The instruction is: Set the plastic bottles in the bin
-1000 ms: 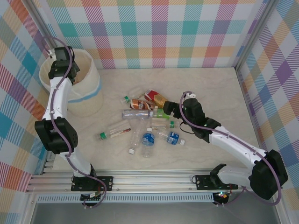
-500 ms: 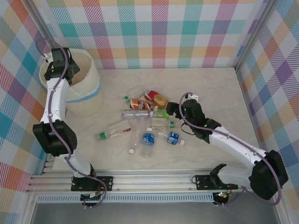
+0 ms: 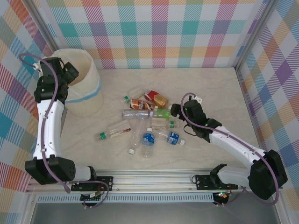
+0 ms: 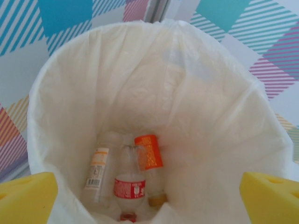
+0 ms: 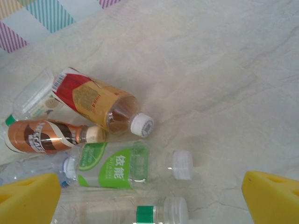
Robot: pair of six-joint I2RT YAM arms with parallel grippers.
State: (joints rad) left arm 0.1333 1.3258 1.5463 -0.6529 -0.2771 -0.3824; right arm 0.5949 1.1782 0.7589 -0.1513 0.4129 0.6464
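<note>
Hovering over bin, left gripper spread wide, empty; right gripper likewise above bottles, holding none.

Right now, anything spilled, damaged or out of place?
Nothing stands out. The plastic bottles left on the table lie in a loose heap, capped where visible, with no puddle around them. The bin stands upright with three bottles lying at its bottom.
</note>
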